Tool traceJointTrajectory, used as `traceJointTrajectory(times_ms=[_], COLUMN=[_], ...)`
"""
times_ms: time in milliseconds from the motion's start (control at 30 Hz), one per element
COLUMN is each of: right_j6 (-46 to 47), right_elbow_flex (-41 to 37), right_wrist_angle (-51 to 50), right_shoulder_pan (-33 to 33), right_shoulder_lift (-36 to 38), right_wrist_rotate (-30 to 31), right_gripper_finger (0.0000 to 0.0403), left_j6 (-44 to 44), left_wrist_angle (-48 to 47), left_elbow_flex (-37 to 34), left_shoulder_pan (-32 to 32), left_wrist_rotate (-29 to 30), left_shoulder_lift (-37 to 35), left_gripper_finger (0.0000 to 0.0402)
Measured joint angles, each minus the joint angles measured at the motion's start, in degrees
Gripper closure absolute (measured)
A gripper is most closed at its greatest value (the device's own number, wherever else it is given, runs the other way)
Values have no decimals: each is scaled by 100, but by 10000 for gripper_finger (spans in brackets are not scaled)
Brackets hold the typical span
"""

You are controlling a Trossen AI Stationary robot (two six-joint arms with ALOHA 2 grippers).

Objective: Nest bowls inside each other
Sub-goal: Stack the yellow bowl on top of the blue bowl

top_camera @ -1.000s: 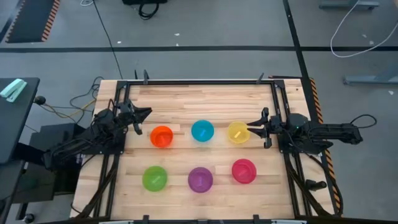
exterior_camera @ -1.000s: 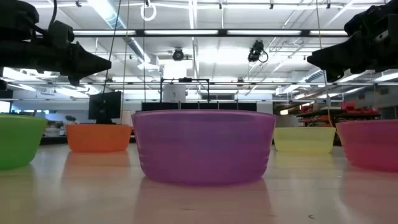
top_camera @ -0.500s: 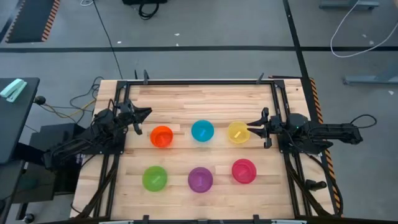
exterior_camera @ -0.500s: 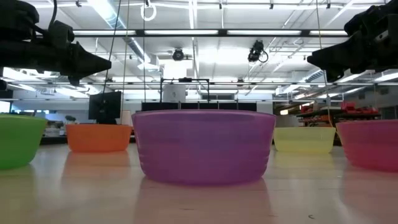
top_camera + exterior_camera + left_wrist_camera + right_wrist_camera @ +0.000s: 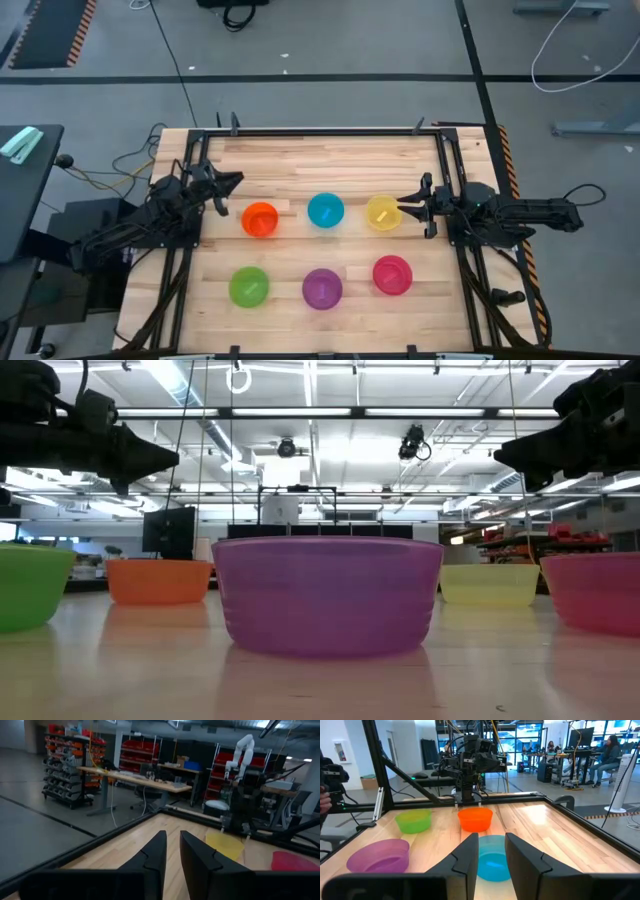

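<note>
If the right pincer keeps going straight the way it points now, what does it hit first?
Probably the yellow bowl, right in front of the right pincer; beyond it sits the blue bowl. The pincer hangs above the table, so it might pass over the rim.

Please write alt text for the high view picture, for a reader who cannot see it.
Six bowls sit separately in two rows on a wooden table: orange bowl, blue bowl, yellow bowl; green bowl, purple bowl, pink-red bowl. Left gripper and right gripper hold nothing.

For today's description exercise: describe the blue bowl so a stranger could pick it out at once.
On the wooden table, six bowls sit in two rows of three. The blue bowl is the middle one of the far row, between the orange bowl and the yellow bowl.
</note>
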State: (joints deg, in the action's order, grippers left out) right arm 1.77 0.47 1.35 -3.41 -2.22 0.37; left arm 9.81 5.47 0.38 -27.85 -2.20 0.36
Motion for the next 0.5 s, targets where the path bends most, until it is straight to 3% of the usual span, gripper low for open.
traceJointTrajectory(times_ms=[500], right_j6=[-1], right_elbow_flex=[0], right_wrist_angle=[45], right_shoulder_pan=[-10], right_shoulder_lift=[0], right_wrist_rotate=[54], right_gripper_finger=[299], left_j6=[0], left_wrist_angle=[141], left_elbow_flex=[2], left_shoulder_pan=[2], left_wrist_rotate=[2], left_shoulder_lift=[-2], left_gripper_finger=[344])
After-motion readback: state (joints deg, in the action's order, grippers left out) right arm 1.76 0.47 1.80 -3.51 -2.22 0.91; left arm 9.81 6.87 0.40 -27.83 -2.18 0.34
